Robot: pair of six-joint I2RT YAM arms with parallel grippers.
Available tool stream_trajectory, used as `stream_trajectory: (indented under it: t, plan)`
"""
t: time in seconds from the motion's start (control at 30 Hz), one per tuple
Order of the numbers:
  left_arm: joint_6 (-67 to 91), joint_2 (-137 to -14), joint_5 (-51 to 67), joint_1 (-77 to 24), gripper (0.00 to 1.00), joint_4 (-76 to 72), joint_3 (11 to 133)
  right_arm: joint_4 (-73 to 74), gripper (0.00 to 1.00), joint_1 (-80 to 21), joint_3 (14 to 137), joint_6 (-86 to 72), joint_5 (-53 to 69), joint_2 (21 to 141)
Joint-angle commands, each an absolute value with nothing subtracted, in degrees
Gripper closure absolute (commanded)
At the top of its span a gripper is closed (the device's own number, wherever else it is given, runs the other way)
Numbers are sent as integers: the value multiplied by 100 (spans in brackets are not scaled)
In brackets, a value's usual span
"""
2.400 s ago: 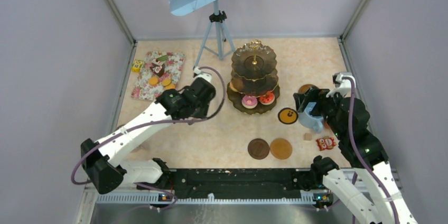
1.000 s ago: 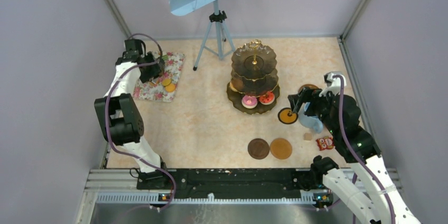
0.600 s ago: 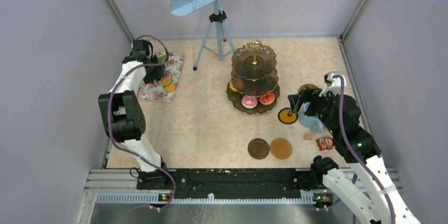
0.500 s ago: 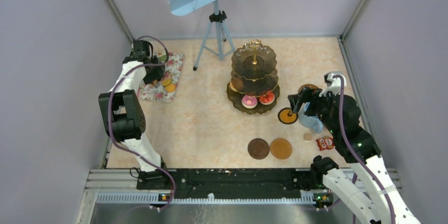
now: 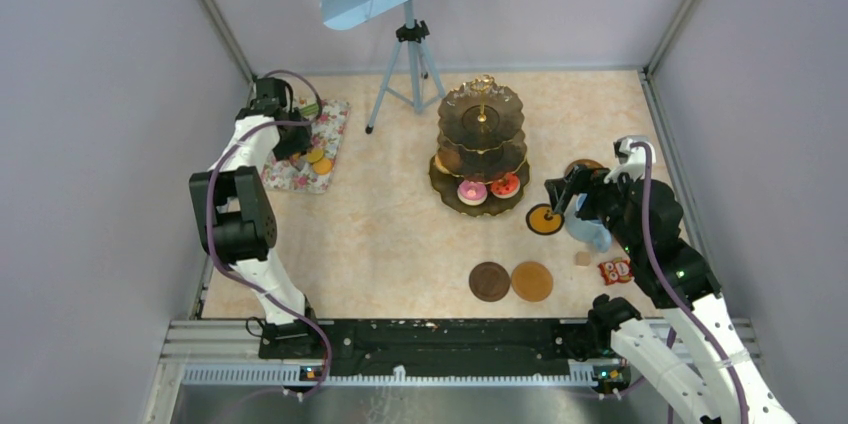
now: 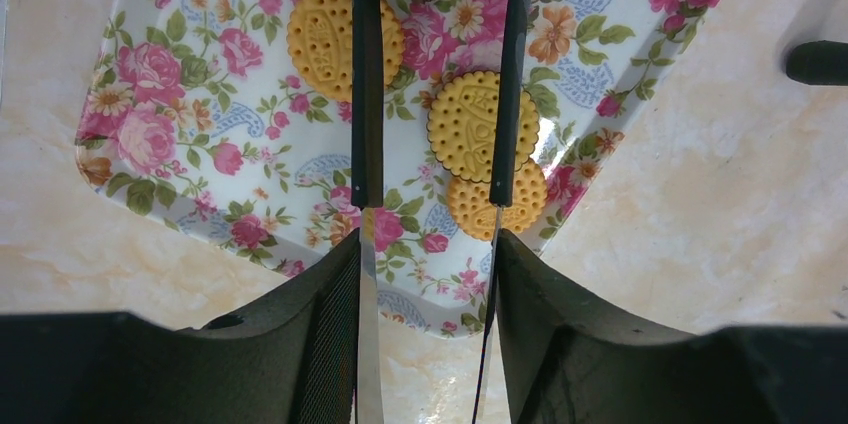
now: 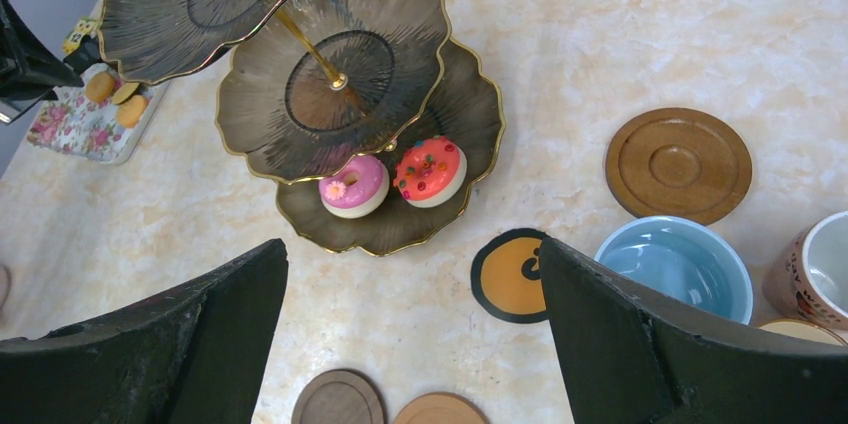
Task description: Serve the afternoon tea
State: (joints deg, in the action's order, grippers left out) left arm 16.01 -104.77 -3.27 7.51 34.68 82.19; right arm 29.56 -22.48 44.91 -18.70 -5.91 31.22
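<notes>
At the table's (image 5: 400, 234) near edge lie two brown coasters (image 5: 490, 281); by the right edge the right gripper (image 7: 411, 242) hangs with jaws spread wide, the light blue mug (image 7: 673, 267) beside it. Mid-table is the three-tier stand (image 5: 481, 144) — two cakes (image 7: 352, 186) on its bottom tier — and at the far-left corner the left gripper (image 6: 425, 244) clamps black tongs (image 6: 367, 94) straddling a dark brown piece of cake on the floral mat (image 6: 170, 94).

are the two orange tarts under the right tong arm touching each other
Touching. The left wrist view shows the upper tart overlapping the lower tart at its edge, with no gap, on the floral mat.
</notes>
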Motion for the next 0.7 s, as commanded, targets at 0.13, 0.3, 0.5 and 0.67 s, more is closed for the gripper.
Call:
stream_trajectory:
  t: [0.13,0.3,0.5,0.67]
  plan:
    - [1449,-9967,-484,729,59,3277,8104,2727,6,-2313,4509,-1983,-502,3117]
    - [1408,-9747,-475,728,60,3274,8044,2732,6,-2317,4509,-1998,-483,3118]
    - [1389,-9552,-442,708,63,3351,8019,2750,6,-2319,4500,-2037,-472,3096]
    - [1286,-9199,-493,562,64,3753,8102,2789,6,-2314,4537,-2016,-487,3086]
